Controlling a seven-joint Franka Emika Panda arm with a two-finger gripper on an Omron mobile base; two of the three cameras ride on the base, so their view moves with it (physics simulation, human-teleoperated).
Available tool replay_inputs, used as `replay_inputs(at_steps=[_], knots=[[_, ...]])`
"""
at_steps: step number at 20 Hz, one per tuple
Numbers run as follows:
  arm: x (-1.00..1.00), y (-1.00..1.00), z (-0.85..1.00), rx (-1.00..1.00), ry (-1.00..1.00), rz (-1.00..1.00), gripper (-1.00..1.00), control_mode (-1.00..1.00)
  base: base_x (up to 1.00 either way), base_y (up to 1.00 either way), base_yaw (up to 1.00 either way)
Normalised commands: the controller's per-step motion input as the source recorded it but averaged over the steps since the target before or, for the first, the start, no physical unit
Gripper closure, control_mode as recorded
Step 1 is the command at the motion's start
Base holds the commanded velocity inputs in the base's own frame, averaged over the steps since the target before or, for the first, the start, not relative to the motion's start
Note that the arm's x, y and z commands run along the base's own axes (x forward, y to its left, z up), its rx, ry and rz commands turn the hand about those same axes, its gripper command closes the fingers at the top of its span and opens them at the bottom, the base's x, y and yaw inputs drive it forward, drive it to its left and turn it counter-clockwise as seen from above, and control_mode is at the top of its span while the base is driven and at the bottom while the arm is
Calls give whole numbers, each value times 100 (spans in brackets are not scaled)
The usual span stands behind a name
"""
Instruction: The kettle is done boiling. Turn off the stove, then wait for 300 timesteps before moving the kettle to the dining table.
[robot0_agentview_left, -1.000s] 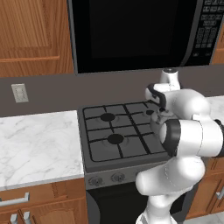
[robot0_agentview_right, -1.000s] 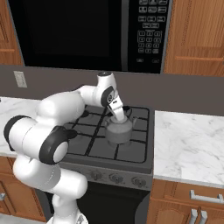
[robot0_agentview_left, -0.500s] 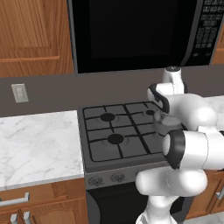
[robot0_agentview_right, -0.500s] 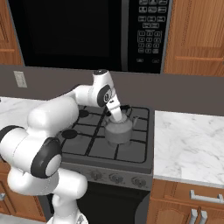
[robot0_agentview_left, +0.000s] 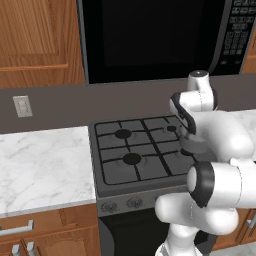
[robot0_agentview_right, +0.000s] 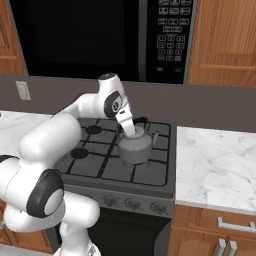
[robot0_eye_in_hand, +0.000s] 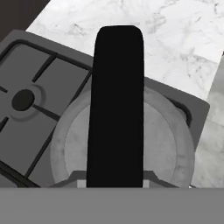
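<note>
Kitchen: marble worktop (robot0_agentview_right: 220, 160) flanks stove (robot0_agentview_right: 100, 165) | kettle (robot0_agentview_right: 134, 146) sits on stove's right-hand grates | my pincer (robot0_agentview_right: 133, 131) is clamped on kettle's black arched handle (robot0_eye_in_hand: 115, 105)

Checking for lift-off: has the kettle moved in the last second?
No. In the right base view the kettle sits at the same spot on the stove, right-hand grates, with the gripper shut on its handle.

The white arm bends forward in a wide arc, its wrist angled down. The tool (robot0_agentview_right: 133, 131) points downward at the arm's far end, its jaws drawn close together.
</note>
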Motion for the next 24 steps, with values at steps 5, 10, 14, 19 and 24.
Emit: replay_inputs(at_steps=[5, 10, 14, 19, 24], knots=[[-26, 0, 27, 0, 0, -7, 100, -100, 0, 0, 0], [-29, 0, 9, -1, -1, -6, 100, -100, 0, 0, 0], [-28, 0, 4, -9, -12, -1, 100, -100, 0, 0, 0], [-29, 0, 11, -12, -13, 0, 100, -100, 0, 0, 0], [-36, -1, 22, -6, -6, -2, 100, -100, 0, 0, 0]])
